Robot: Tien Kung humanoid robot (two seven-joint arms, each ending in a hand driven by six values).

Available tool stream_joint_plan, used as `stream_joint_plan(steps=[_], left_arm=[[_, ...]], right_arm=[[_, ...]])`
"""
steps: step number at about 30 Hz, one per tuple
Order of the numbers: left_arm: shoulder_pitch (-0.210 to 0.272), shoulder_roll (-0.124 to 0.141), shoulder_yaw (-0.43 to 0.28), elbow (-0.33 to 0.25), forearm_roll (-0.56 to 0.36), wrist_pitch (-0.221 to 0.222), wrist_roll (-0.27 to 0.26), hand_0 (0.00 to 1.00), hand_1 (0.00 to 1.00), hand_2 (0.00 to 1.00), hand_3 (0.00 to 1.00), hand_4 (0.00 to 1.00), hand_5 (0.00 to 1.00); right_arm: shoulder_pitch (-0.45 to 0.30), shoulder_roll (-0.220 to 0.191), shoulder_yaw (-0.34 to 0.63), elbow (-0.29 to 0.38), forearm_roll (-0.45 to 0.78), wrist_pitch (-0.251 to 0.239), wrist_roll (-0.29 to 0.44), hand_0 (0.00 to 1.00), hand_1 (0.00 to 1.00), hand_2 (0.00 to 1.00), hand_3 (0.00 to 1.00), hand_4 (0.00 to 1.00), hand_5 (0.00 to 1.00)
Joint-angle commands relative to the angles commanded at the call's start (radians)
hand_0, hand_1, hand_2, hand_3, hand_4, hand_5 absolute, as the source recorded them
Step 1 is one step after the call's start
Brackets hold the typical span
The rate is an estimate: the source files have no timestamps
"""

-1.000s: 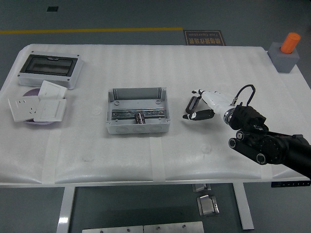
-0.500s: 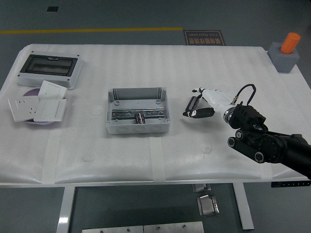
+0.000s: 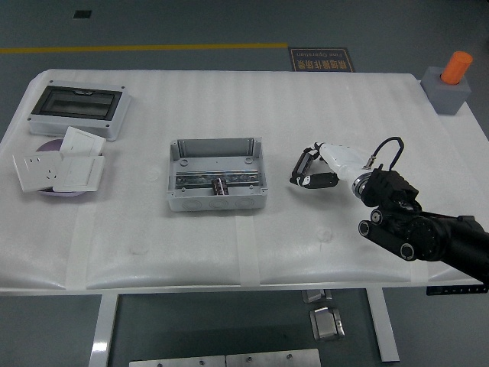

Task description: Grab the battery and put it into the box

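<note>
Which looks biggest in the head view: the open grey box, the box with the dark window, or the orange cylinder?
1. Box with the dark window and open grey box: too alike to rank.
2. Orange cylinder: clearly smallest, though it sits farther from the camera.

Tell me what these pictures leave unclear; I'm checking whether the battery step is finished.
Head view:
- The dark cylinder on the rail in the grey box is too small to identify as the battery.
- The right hand: its black fingers blur together, hiding whether they hold anything.
- The floor sign print is too small to read.
</note>
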Motion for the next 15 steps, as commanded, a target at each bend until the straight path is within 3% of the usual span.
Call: stream_joint_plan(steps=[2, 3, 15], left_arm=[[0.001, 0.0, 0.003, 0.0, -0.003, 0.001, -0.002, 0.616, 0.646, 0.468, 0.543, 0.632, 0.177], [0.001, 0.0, 0.003, 0.0, -0.004, 0.001, -0.002, 0.613, 0.645, 0.467, 0.543, 0.634, 0.179], [0.004, 0.001, 0.015, 0.0, -0.017, 0.012, -0.023, 0.609, 0.645, 0.469, 0.543, 0.635, 0.183]], right_arm=[[-0.001, 0.001, -0.003, -0.001, 0.002, -0.001, 0.001, 0.857, 0.704, 0.688, 0.772, 0.782, 0.408], [-0.002, 0.001, -0.004, 0.0, 0.002, -0.001, 0.001, 0.833, 0.692, 0.669, 0.736, 0.747, 0.34], [-0.008, -0.019, 0.033, 0.045, -0.015, -0.032, 0.012, 0.82, 0.678, 0.661, 0.722, 0.755, 0.355]])
